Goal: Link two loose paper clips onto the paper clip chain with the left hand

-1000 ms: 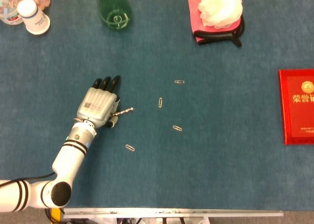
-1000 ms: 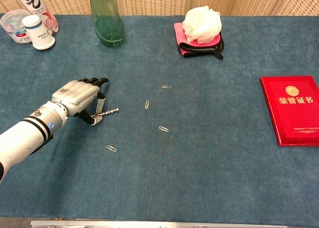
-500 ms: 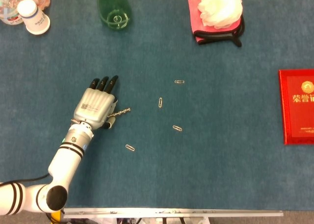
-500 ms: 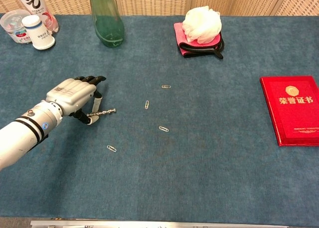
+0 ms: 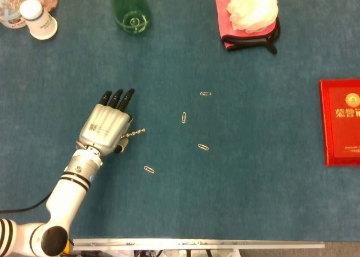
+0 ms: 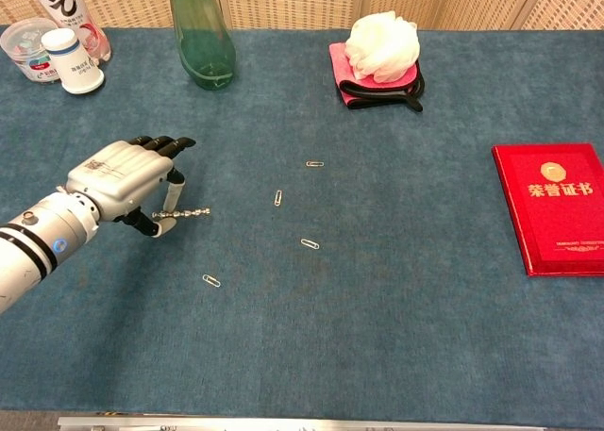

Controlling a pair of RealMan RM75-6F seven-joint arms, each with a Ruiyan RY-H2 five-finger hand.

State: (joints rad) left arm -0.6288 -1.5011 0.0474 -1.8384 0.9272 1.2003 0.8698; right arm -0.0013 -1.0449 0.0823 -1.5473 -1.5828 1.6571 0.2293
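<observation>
The left hand pinches one end of the paper clip chain between thumb and a finger, with the other fingers stretched forward and apart. The chain juts out level from the hand toward the loose clips, clear of the blue surface as far as the chest view shows. Four loose paper clips lie around it: the nearest clip is just below the hand, a second clip sits to the right of the chain's free end, a third clip lies further right and lower, and a fourth clip lies well apart, up and to the right. The right hand shows in neither view.

The clips look light, thin and springy, and flat on the cloth they should be hard to lift. The chain stays straight without sagging, but holding it close to the last clip would probably steady the open loop for threading.
</observation>
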